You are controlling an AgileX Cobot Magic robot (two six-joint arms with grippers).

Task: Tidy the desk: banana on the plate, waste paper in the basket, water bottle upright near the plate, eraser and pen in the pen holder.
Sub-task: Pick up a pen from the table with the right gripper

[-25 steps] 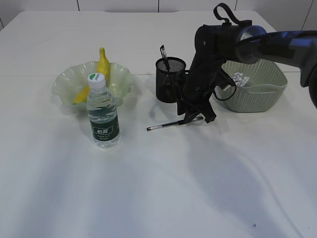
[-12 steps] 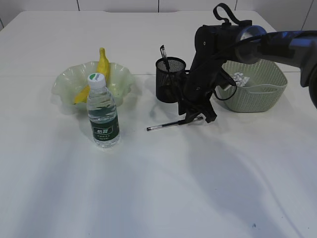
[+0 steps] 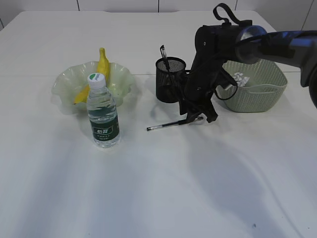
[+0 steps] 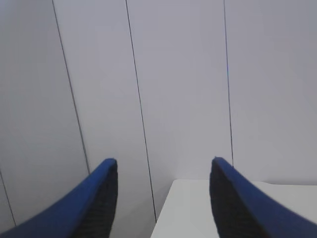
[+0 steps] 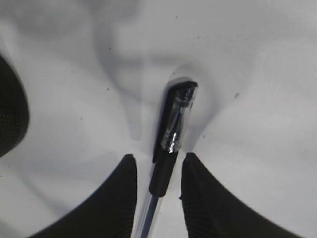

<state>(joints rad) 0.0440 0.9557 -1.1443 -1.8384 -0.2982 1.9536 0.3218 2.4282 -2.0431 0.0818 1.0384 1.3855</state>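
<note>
The large plain white desk (image 3: 148, 188) was mostly in order. The sage-green perforated plastic basket (image 3: 257, 91) at the right held the crumpled white waste paper (image 3: 241, 78), so that step looked done. The translucent pale-green ruffled plate (image 3: 64, 87) at the left carried the ripe yellow banana (image 3: 101, 67), also done. The small clear water bottle (image 3: 103, 111) with its white cap and dark green label stood upright just in front of the plate, which satisfied that part. The black mesh pen holder (image 3: 170, 82) stood between plate and basket with 1 dark slim item poking out; whether the eraser lay inside could not be told, and no eraser showed anywhere on the desk.

What was left, by my judgement, was 1 clear-barrelled black pen (image 3: 171, 124), lying flat on the desk in front of the holder. The right gripper (image 5: 157, 186) was down over its capped end, jaws partly open with the pen between the fingers (image 5: 116, 193) and narrow gaps on both sides, not clamped. The left gripper (image 4: 163, 198) was raised away from the desk, wide open and holding nothing.
</note>
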